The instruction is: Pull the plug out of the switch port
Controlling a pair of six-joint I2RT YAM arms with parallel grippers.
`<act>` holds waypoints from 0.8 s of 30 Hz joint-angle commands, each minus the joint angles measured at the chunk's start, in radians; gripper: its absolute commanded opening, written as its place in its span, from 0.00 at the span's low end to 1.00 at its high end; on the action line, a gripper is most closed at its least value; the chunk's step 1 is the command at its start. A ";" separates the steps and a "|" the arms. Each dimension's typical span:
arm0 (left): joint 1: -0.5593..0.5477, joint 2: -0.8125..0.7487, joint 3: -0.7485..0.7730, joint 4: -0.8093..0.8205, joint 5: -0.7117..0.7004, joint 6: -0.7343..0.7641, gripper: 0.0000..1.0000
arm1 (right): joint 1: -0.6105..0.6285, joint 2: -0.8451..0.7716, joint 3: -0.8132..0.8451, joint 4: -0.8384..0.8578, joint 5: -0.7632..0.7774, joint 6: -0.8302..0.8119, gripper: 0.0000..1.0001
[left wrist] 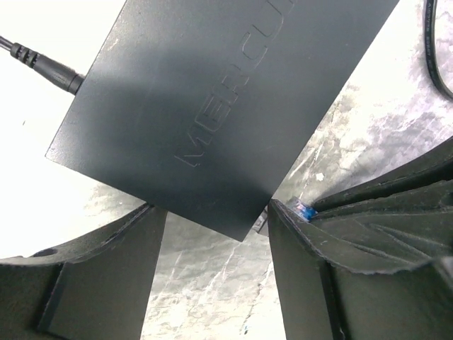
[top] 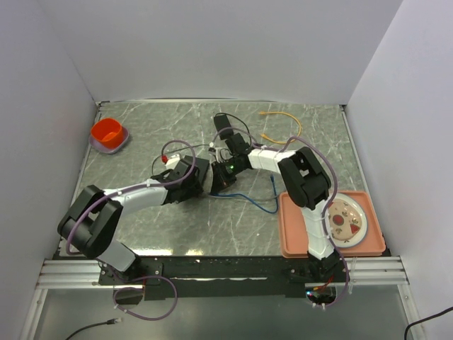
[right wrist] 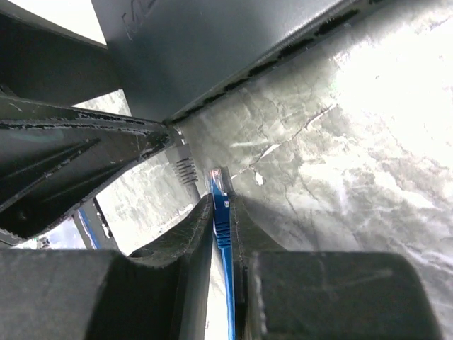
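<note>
Now, plug [right wrist: 221,202] in right fingers [right wrist: 173,244] (near switch box [right wrist: 212,64] edge)

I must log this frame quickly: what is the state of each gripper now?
Left gripper: part open around the black box, at its corner.
Right gripper: closed on the blue plug.

**Robot-manipulation lab cell**

Seen from above the bench: a left arm [top: 134,198] and a right arm [top: 304,177] are bolted to an aluminium rail [top: 71,275] at the near edge of a marble-patterned table [top: 177,234]. Plain white panels [top: 212,49] wall the table on three sides (an enclosure, not a furnished room). The oddly assorted props point to a test bench: an orange bowl [top: 107,132], a pink tray [top: 291,246] bearing a plate [top: 363,225], a black switch box [left wrist: 212,106], a blue lead [right wrist: 221,212] and a yellow cable [top: 283,117].
</note>
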 commanded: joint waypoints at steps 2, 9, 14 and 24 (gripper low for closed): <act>-0.002 -0.093 -0.043 0.028 0.002 0.031 0.67 | -0.010 -0.045 -0.036 -0.031 0.151 0.011 0.00; -0.091 -0.295 -0.042 0.091 -0.013 0.093 0.72 | -0.044 -0.139 0.057 -0.034 0.273 0.093 0.00; -0.108 -0.433 -0.065 0.099 -0.025 0.087 0.99 | -0.088 -0.237 0.122 -0.041 0.399 0.136 0.00; -0.108 -0.522 -0.129 0.111 -0.042 0.065 0.99 | -0.246 -0.472 0.192 0.005 0.655 0.258 0.00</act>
